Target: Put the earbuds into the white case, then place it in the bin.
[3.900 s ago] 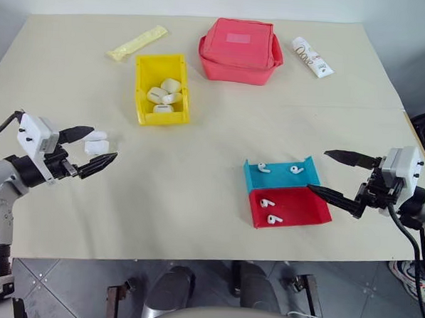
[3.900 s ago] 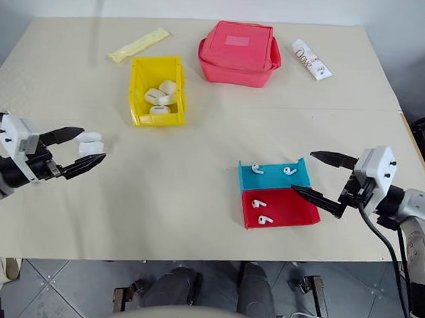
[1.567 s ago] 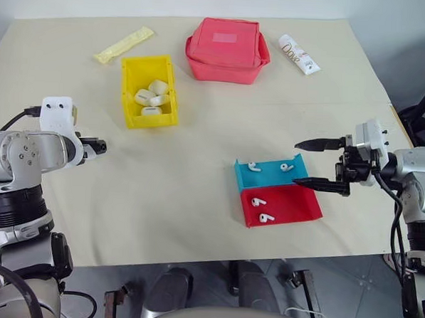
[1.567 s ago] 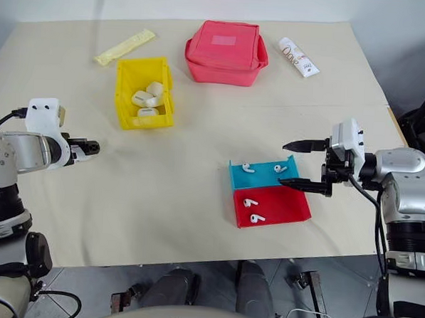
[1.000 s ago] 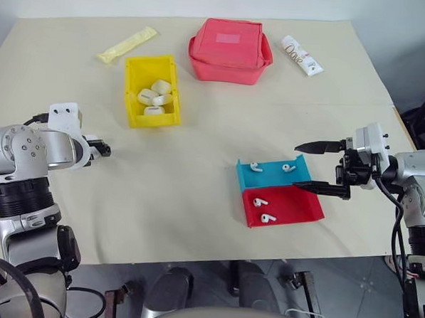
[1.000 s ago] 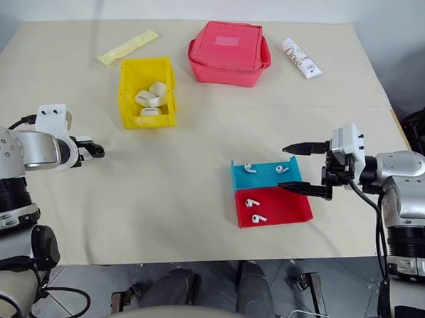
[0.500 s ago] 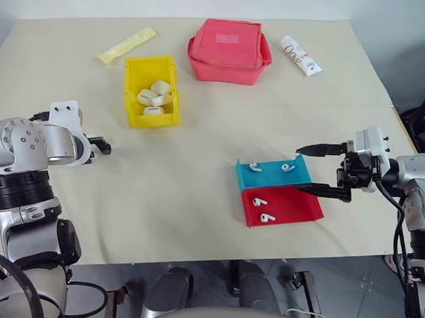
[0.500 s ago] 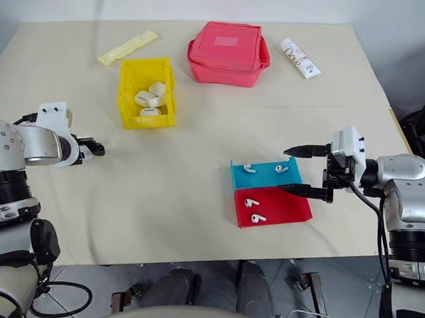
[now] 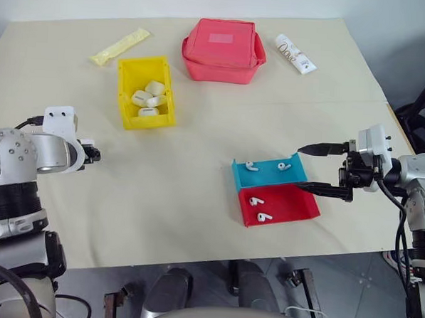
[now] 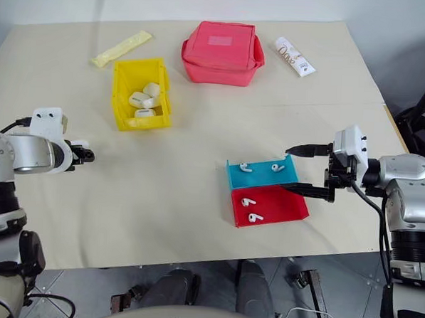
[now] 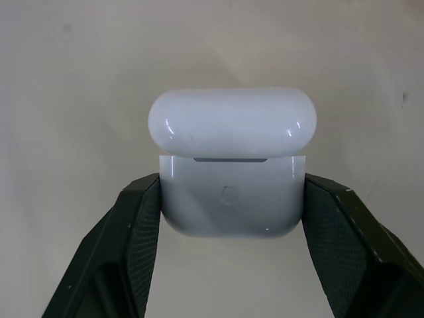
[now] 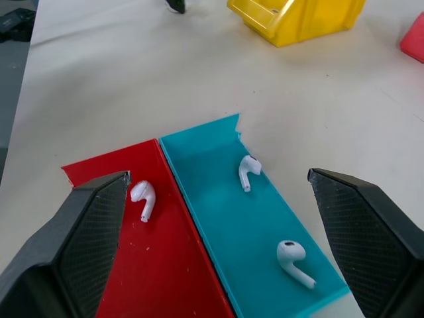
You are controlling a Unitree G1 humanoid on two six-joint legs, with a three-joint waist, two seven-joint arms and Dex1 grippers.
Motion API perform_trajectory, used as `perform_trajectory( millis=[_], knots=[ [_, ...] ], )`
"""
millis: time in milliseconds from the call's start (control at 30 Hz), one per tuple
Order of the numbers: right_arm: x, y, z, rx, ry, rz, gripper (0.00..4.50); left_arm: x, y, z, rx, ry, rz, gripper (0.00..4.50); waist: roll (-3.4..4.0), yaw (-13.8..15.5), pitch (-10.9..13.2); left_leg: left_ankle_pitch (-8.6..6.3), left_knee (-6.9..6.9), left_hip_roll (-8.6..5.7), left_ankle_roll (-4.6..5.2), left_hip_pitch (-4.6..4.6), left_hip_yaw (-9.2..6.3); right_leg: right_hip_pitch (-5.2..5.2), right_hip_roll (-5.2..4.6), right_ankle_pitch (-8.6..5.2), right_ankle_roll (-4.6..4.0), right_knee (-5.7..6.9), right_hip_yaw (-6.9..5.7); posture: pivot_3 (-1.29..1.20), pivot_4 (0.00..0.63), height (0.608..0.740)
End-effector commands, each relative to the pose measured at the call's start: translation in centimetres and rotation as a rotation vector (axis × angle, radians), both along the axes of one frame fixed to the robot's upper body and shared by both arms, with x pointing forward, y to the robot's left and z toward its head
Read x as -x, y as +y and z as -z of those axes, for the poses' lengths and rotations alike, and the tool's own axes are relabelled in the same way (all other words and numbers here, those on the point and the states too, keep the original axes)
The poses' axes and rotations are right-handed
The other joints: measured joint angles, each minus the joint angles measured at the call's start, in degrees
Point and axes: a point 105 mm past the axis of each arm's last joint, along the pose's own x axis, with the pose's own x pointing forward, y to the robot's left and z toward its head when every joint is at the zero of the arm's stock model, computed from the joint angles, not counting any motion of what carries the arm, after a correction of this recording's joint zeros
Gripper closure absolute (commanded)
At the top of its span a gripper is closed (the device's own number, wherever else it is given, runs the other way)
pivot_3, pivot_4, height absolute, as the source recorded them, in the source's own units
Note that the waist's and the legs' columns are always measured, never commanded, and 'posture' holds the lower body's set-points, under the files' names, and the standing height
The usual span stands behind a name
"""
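My left gripper [image 11: 232, 193] is shut on the white case [image 11: 232, 165], one black finger on each side of its lower half, well above the table. In the head views that gripper [image 9: 93, 153] sits at the table's left. Several earbuds lie in a blue-and-red tray [image 9: 295, 206]: two in the blue half [image 9: 253, 165] [image 9: 285, 166] and two in the red half [image 9: 255, 200] [image 9: 264, 216]. My right gripper [image 9: 300, 166] is open at the tray's right edge, with nothing between its fingers. The yellow bin [image 9: 124, 104] stands at the back left.
Several white cases [image 9: 148, 99] lie inside the bin. A red fabric pouch [image 9: 220, 49] sits at the back centre, a yellow sachet [image 9: 120, 46] to its left and a white tube [image 9: 295, 53] to its right. The table's front edge runs close below the tray.
My left gripper, earlier open around the white case, is now shut on it. The whole picture has shifted with the camera. The right arm has turned a little.
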Motion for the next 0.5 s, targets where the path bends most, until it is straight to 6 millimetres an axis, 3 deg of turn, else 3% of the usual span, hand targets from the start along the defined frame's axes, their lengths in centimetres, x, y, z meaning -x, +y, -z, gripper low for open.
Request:
perform_trajectory(
  millis=[33, 167, 233, 333, 500],
  knots=[
    [0.1, -0.6, -1.8, 0.005, -0.061, 0.017, 0.00, -0.2, -1.7, -3.2, -0.082, -0.182, 0.198, 1.72, -0.02, 0.0, 0.0, 0.00, 0.01, 0.00, 0.00, 0.00, 0.00, 0.01, 0.00, 0.00, 0.00, 0.00, 0.01, 0.00, 0.150, 0.740],
    [0.6, -0.9, -2.2, 0.005, -0.071, 0.037, 0.00, -0.5, -2.3, -4.9, -0.199, -0.392, 0.410, 1.72, 0.07, 0.4, 0.1, 0.00, 0.01, -0.01, 0.00, -0.01, 0.01, 0.06, -0.06, -0.03, -0.05, -0.03, -0.01, 0.00, 0.150, 0.740],
    [0.9, -1.0, -2.3, 0.002, -0.074, 0.049, 0.00, -0.9, -4.1, -6.1, -0.127, -0.535, 0.534, 1.72, 0.08, 0.7, 0.1, 0.00, 0.02, -0.02, 0.00, 0.00, 0.01, 0.11, -0.06, -0.03, -0.06, -0.06, -0.03, 0.00, 0.150, 0.740],
    [1.5, -0.9, -2.3, -0.004, -0.087, 0.072, 0.00, 0.0, -8.9, -8.9, 0.005, -0.878, 0.895, 1.72, 0.09, 1.4, 0.1, 0.00, 0.05, -0.03, 0.01, -0.03, -0.01, 0.14, -0.12, -0.03, -0.05, -0.13, -0.05, 0.00, 0.150, 0.740],
    [2.5, -0.8, -1.8, -0.022, -0.063, 0.180, 0.00, 0.8, -13.1, -7.9, 0.152, -1.038, 1.209, 1.72, 0.11, 1.7, 0.0, 0.00, 0.09, -0.01, 0.06, -0.10, 0.02, 0.13, -0.12, 0.00, -0.01, -0.48, -0.11, 0.00, 0.150, 0.740]
  ],
)
